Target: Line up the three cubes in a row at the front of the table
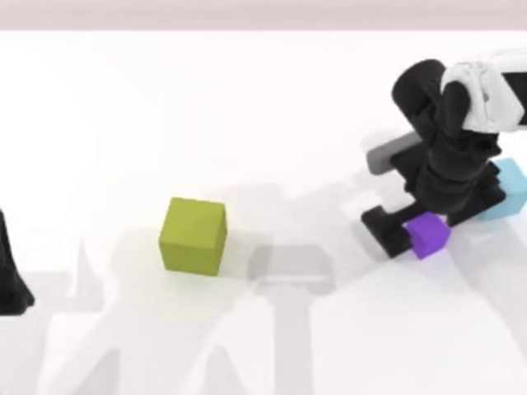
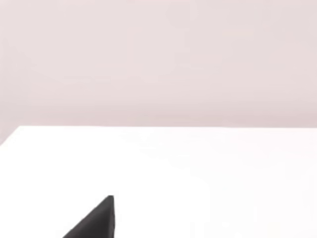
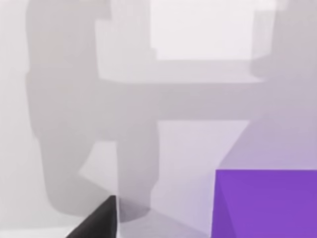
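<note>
Right claw [image 1: 420, 234] low at the right of the top view, spread around the purple cube [image 1: 429, 234]: one black finger [image 1: 387, 230] to the cube's left, the other apparently behind it toward the blue cube [image 1: 512, 189]. Not yet pinching, judging by the gap between the left finger and the cube. Straddling it this way likely serves a squeeze across two opposite faces, the natural hold for so small a block. In the right wrist view, purple cube [image 3: 265, 203] filling the lower right, one dark fingertip [image 3: 99, 220] at the bottom edge, apart from the cube.

Just beyond the claw, blue cube at the right edge of the top view, half hidden by the arm; whether touching the purple one, impossible to tell. Farther out, green cube [image 1: 193, 235] alone left of centre, well apart from the other two, level with the purple one. Table [image 1: 247, 107] white, with a pale pinkish strip along the top.

Left claw [image 1: 12, 280] parked at the far left edge of the top view, only a dark tip [image 2: 96, 220] showing in its own wrist view; spread or pressed together, cannot tell.

No row formed yet; the purple cube seemingly the one in hand.
</note>
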`<state>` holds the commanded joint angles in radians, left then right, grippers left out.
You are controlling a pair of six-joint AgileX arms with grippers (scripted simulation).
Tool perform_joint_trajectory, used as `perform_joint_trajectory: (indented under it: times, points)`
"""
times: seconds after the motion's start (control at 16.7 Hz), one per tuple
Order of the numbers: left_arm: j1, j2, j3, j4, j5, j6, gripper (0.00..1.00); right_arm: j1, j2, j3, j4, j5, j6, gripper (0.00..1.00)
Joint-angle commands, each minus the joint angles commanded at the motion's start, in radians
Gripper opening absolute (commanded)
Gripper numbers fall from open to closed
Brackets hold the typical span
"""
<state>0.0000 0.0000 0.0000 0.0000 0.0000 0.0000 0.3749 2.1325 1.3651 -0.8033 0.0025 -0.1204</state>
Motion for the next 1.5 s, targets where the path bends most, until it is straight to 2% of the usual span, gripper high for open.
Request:
perform_joint_trajectory:
  times: [0.78,1.26,1.5]
  points:
    - [0.0,0.0,0.0,0.0,0.0,0.0,1.0,0.0,0.0,0.0,0.0,0.0,0.0,0.02]
    - [0.0,0.0,0.0,0.0,0.0,0.0,1.0,0.0,0.0,0.0,0.0,0.0,0.0,0.0]
    - [0.0,0.0,0.0,0.0,0.0,0.0,1.0,0.001,-0.052,0.048,-0.057,-0.005,0.003,0.0]
